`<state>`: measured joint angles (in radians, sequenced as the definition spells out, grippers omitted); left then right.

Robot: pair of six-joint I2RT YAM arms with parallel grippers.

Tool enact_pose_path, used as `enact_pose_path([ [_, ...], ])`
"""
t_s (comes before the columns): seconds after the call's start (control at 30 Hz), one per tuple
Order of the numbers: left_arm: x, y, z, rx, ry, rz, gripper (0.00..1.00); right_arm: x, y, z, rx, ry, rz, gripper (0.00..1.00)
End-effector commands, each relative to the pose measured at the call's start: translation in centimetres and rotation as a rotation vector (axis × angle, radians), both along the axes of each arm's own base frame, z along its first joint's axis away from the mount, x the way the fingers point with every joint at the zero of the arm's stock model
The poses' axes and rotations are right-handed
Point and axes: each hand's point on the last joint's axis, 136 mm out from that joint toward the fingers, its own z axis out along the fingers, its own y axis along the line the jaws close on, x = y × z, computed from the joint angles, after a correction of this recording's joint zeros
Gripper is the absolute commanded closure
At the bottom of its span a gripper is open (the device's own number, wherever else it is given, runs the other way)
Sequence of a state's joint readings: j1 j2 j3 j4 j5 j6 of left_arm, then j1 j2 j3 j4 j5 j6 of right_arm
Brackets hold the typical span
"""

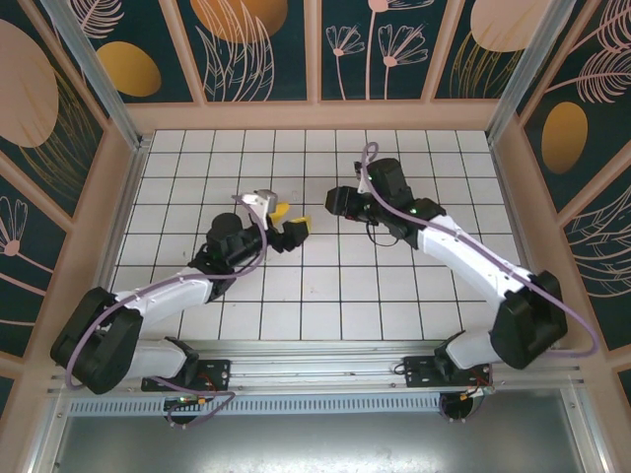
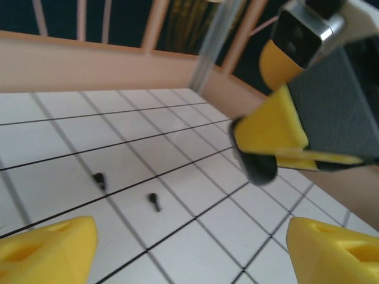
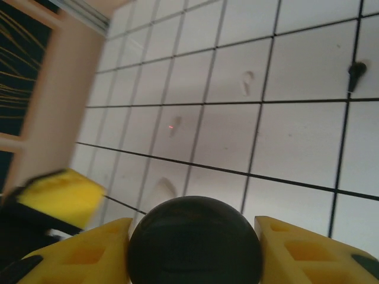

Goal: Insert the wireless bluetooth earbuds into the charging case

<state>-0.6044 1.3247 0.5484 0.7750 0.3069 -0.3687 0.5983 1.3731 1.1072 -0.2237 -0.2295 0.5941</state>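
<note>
Little of the task looks done. The right claw (image 3: 195, 251) is closed on a round black case (image 3: 195, 234), which sits snug between its two yellow fingers, at 6 o'clock in the right wrist view. I cannot tell whether the lid is open. The left claw (image 2: 189, 251) is spread wide with nothing in it. In the top view both claws hang close together over the middle of the tiled desk (image 1: 197, 158), with the left one at 9 o'clock from the right.

The earbuds lie loose on the desk, so by my reading every bud is yet to be picked up and put in.

Counts: one black case. Two black buds (image 2: 99, 179) (image 2: 154, 201) lie near each other at 8 o'clock in the left wrist view. In the right wrist view one black bud lies at 2 o'clock, likely one of the same pair. Two pale marks there are probably white buds (image 3: 247, 83) (image 3: 164, 188), one at 1 o'clock and one at 11 o'clock, though they are too blurred to be sure.
</note>
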Motion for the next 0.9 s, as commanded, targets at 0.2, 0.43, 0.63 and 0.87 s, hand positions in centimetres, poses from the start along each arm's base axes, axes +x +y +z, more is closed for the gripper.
enact_pose_path([
  [0.2, -1.7, -4.4, 5.6, -0.152, -0.180, -0.120, 0.26, -1.9, -1.4, 5.8, 0.298, -0.077, -0.116, 0.53],
  [0.43, -1.3, -7.1, 6.5, -0.177, -0.178, -0.184, 0.32, -2.6, -1.7, 5.5, 0.321, -0.061, -0.120, 0.52],
  [0.63, -0.5, -8.9, 6.2, -0.144, -0.146, -0.196, 0.50, -2.6, -1.7, 5.5, 0.324, -0.055, -0.123, 0.51],
  [0.87, 0.1, -9.1, 5.3, -0.138, -0.115, -0.174, 0.68, -2.6, -1.8, 5.8, 0.324, -0.053, -0.127, 0.51],
])
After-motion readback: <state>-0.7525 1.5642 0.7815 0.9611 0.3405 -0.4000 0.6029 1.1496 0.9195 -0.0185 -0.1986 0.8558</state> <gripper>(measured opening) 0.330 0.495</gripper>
